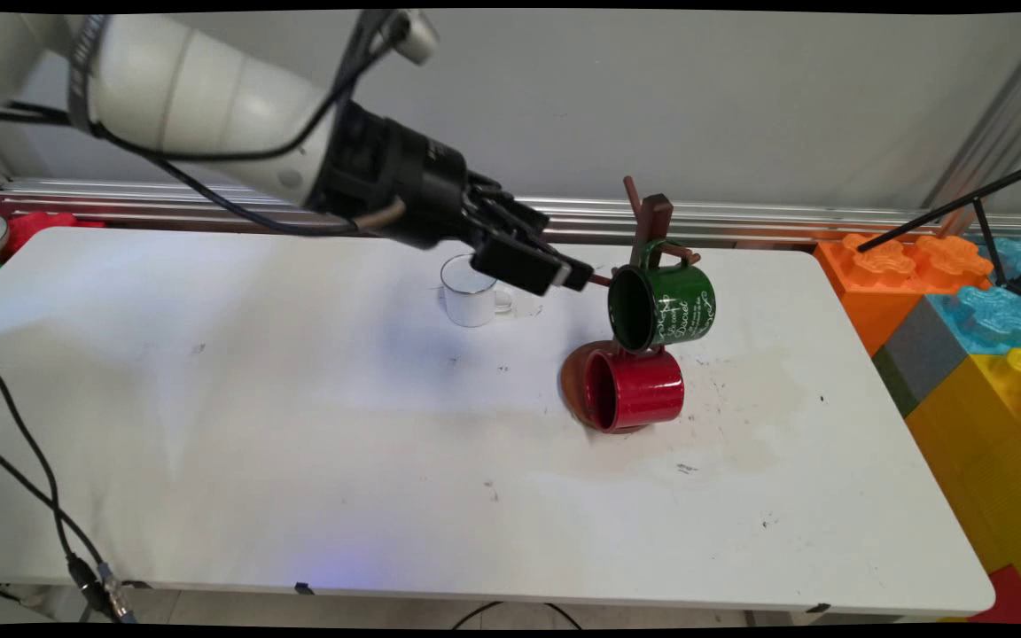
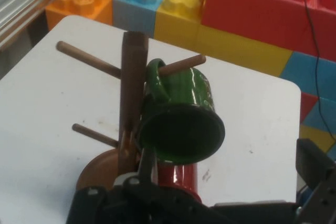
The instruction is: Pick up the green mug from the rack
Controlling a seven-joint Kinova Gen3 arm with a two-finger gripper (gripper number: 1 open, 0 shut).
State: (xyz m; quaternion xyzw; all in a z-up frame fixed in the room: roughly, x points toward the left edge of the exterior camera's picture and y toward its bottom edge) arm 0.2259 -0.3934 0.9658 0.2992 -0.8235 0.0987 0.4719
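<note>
The black two-finger pincer hovers just left of the brown wooden peg stand, its fingers spread wide with nothing between them. A dark green enamel mug hangs by its handle from a peg on the stand. Below it a red enamel mug hides most of the stand's round base. Left of the stand, a small white mug on the white desk is partly hidden by the pincer.
</note>
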